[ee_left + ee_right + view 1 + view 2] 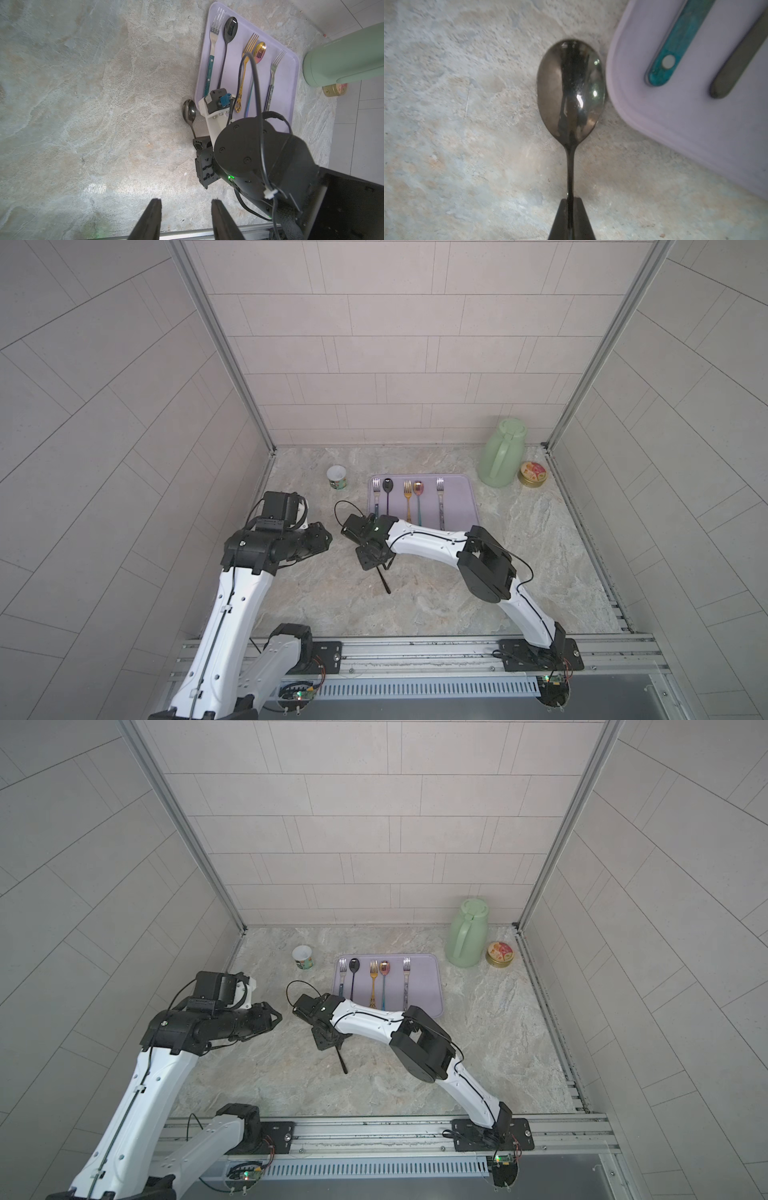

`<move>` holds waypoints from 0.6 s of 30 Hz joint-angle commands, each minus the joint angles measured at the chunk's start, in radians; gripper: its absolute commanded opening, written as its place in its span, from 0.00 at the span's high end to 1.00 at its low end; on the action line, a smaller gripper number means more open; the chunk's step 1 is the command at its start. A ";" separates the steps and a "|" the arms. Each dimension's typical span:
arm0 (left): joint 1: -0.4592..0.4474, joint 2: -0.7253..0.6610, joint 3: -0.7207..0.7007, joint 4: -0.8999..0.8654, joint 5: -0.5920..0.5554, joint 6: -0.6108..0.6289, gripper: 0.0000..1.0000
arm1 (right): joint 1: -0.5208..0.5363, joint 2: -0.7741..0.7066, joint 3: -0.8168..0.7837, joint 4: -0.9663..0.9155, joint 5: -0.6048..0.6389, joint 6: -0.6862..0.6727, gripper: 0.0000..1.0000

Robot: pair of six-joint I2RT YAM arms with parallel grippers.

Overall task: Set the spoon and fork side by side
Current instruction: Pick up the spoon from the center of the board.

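A dark spoon (pixel 571 93) lies on the stone table beside the near left corner of the lilac tray (pixel 675 116). My right gripper (pixel 570 200) is shut on its thin handle (pixel 384 583), whose end sticks out on the near side of the wrist. On the tray (pixel 459 497) lie a teal-handled fork (pixel 376 493) next to a black spoon (pixel 387 489), a gold fork (pixel 407 497) next to a rainbow spoon (pixel 418 493), and a silver fork (pixel 440 497) on its own at the right. My left gripper (pixel 185 200) hangs open and empty over the table, left of the right wrist.
A small paper cup (pixel 337 477) stands left of the tray. A green jug (pixel 500 454) and a round tin (pixel 532 474) stand at the back right. Tiled walls close three sides, and a metal rail (pixel 415 649) runs along the front.
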 commanded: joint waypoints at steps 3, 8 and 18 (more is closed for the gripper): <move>0.006 0.003 -0.015 -0.001 0.007 0.018 0.58 | 0.001 -0.130 0.016 -0.071 0.063 -0.009 1.00; 0.006 0.007 -0.016 0.001 0.005 0.020 0.58 | -0.014 -0.217 0.006 -0.106 0.100 -0.039 1.00; 0.006 0.009 -0.025 0.010 0.025 0.016 0.58 | -0.213 -0.337 -0.099 -0.131 0.172 -0.105 1.00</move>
